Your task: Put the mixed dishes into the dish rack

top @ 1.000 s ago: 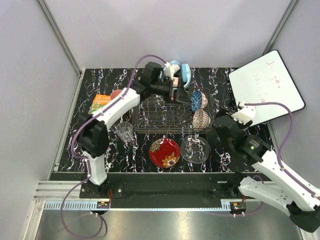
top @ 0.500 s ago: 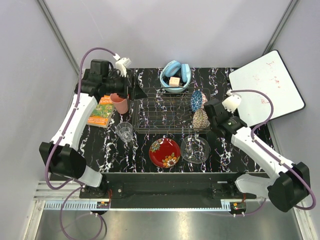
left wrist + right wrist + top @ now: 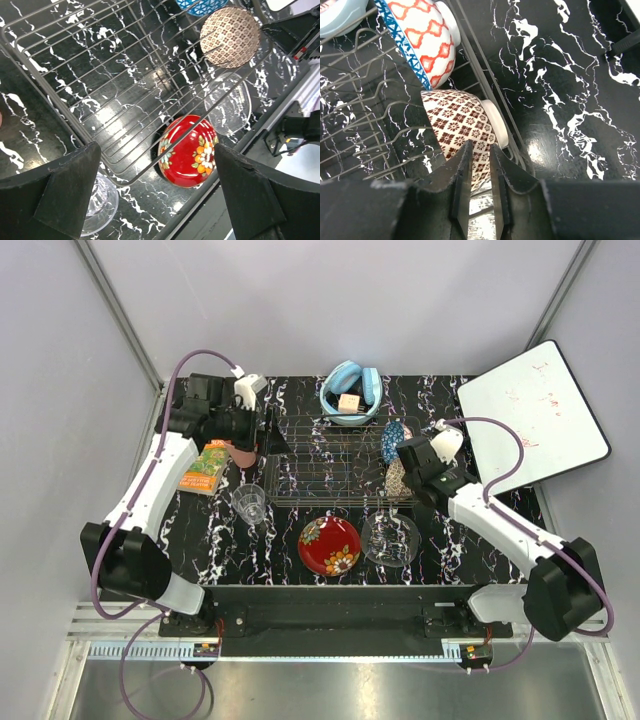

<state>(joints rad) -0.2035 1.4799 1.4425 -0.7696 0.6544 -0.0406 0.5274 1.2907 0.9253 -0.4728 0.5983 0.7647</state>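
Left gripper [image 3: 156,150] is held wide open and empty by the cup [image 3: 240,453] at the rack's [image 3: 330,465] 9 o'clock, likely for a pick; right gripper [image 3: 480,145], fingers a slit apart, is set over the cream bowl [image 3: 462,127], racked on edge at 3 o'clock, and whether it is pinched cannot be told.

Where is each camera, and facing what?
Top external: overhead from the near side, looking down on the dish rack; left arm, right arm show.
Left wrist: beside the rack, looking across it at the red floral plate; parted fingers show.
Right wrist: low, facing the cream brown-patterned bowl; narrow-gapped fingers show.
Shared: that bowl, all three.
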